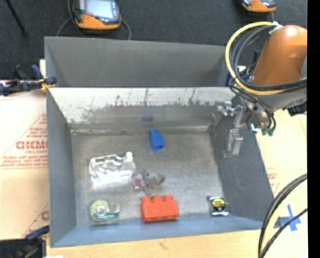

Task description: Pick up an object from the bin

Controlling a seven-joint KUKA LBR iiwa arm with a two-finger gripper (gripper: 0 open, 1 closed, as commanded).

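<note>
My gripper [233,144] hangs by the bin's right wall, high above the floor, with nothing between its fingers. The nearest loose thing is a small black and yellow tape measure [218,206] at the front right corner, well below it. A small blue cylinder [156,140] lies on the floor to the gripper's left, near the back. A red toy brick [159,208] sits at the front middle.
A crumpled clear plastic bottle [111,169] lies at the left. A small grey-purple object [146,180] sits beside it. A green tape dispenser [103,210] rests at the front left. The arm's orange cover and looping cables stand over the bin's right rim.
</note>
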